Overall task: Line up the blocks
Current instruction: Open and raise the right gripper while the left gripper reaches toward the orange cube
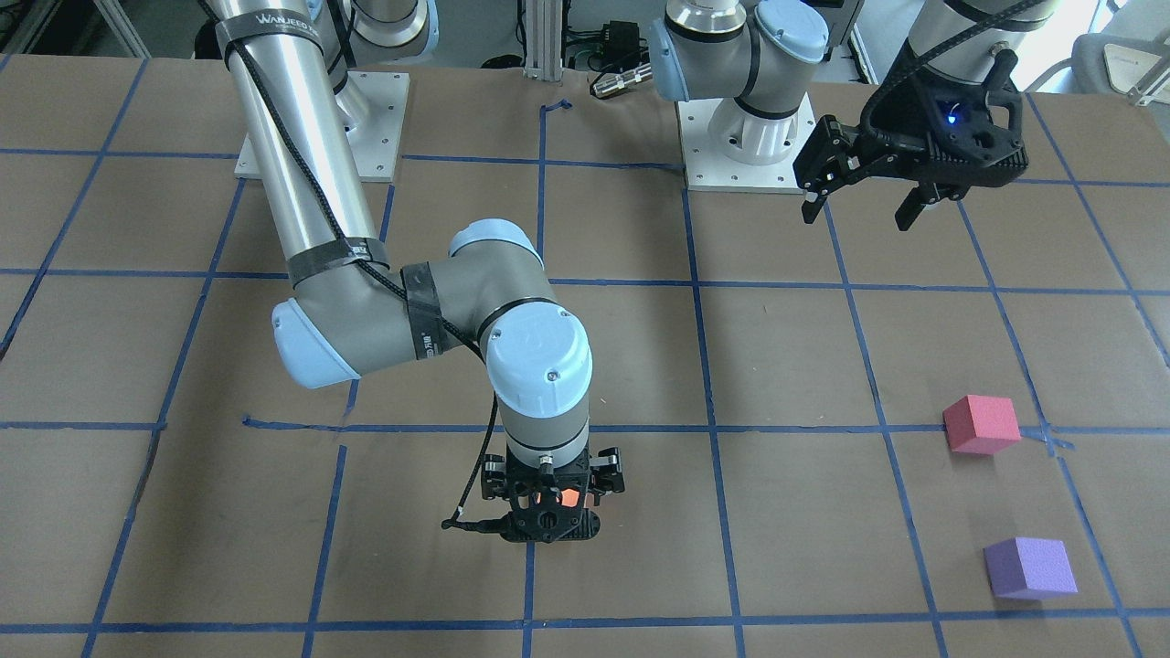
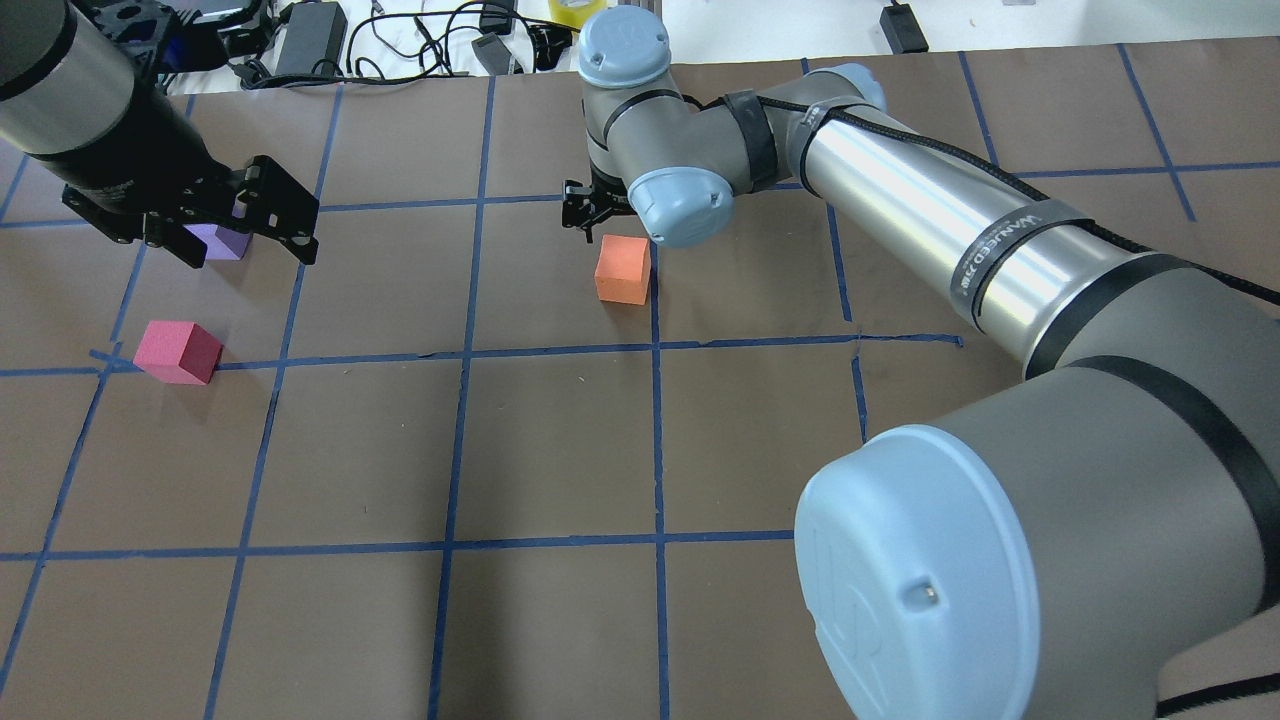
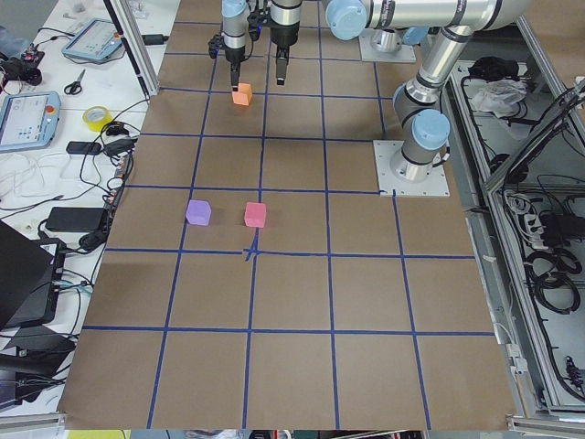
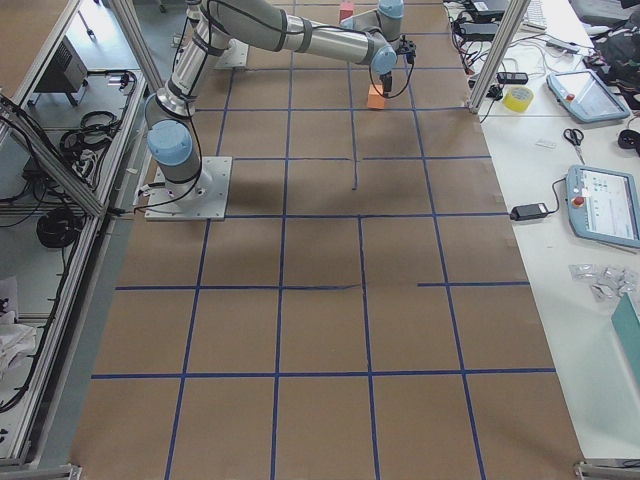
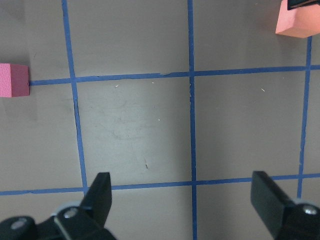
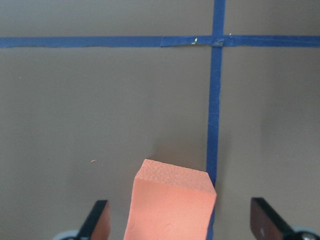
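The orange block (image 2: 622, 268) rests on the table beside a blue tape line. My right gripper (image 2: 592, 222) hangs right over it, open. In the right wrist view the orange block (image 6: 172, 205) sits between the spread fingers (image 6: 97, 222), not touched by them. In the front view the right gripper (image 1: 553, 512) points straight down. My left gripper (image 2: 248, 258) is open and empty, raised above the table, and partly hides the purple block (image 2: 225, 242). The pinkish red block (image 2: 178, 351) lies nearer the robot. The left wrist view shows the pinkish red block (image 5: 12, 80) at its left edge.
The brown table (image 2: 560, 450) carries a grid of blue tape lines. The purple block (image 1: 1030, 567) and the pinkish red block (image 1: 981, 424) lie one grid cell apart. Cables and power bricks (image 2: 310, 35) lie beyond the far table edge. The arm bases (image 1: 745, 137) stand on the robot's side.
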Robot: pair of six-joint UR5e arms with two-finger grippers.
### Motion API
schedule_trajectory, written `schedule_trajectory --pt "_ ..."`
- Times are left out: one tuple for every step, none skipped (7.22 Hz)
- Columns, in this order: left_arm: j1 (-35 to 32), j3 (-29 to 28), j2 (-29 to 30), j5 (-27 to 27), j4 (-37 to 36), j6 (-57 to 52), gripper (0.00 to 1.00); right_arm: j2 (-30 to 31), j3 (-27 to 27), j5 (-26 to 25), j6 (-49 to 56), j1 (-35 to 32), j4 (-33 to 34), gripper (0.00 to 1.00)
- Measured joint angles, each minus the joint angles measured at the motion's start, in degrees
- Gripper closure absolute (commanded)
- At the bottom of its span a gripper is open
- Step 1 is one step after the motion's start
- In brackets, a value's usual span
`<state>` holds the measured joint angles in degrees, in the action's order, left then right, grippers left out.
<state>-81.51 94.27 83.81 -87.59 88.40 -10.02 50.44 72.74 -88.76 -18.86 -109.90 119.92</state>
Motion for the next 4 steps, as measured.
schedule_trajectory --pt "0.0 -0.2 0.3 0.4 -0.1 0.4 0.0 2.9 0.0 -0.1 2.4 1.9 -1.9 0.0" --pt "-0.5 -0.5 1.1 0.6 -0.7 2.4 0.0 6.1 0.0 -0.1 5.7 4.2 -5.6 0.0" --pt "-1.8 -0.7 2.2 0.8 -2.7 5.1 0.0 9.9 0.5 -0.1 9.7 6.7 -10.3 0.0" --pt "-3.9 -0.8 4.1 1.3 -6.6 8.2 0.0 13.5 1.0 0.1 13.3 8.8 -14.8 0.0"
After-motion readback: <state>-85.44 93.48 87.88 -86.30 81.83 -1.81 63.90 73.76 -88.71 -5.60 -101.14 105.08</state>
